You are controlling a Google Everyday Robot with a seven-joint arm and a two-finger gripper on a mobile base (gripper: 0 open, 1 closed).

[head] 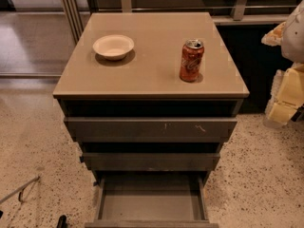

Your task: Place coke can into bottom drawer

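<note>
So the gripper [285, 99] is parked way over at the right edge of the view, a pale yellow and cream shape hung beside the cabinet, higher than the cabinet top [152, 77]. Whether it's open or closed can't be told from this angle, tbh.

The coke can [191, 61] is found to the left of the gripper and a bit higher in the view. It's stood upright on the cabinet top, near the front right corner, and kept well apart from the gripper. Its silver top and the white script on the red-orange side are both shown.

A cream bowl [113, 46] is sat much further left of the gripper, past the can, towards the back left of the same top and well apart from the can.

The bottom drawer [151, 205] is seen down and to the left of the gripper. It's pulled out, with its flat grey floor exposed and its front edge cut off by the bottom of the view. Two plain drawer fronts [151, 128] are stacked between it and the cabinet top. Speckled floor [266, 184] is spread out below the gripper.
</note>
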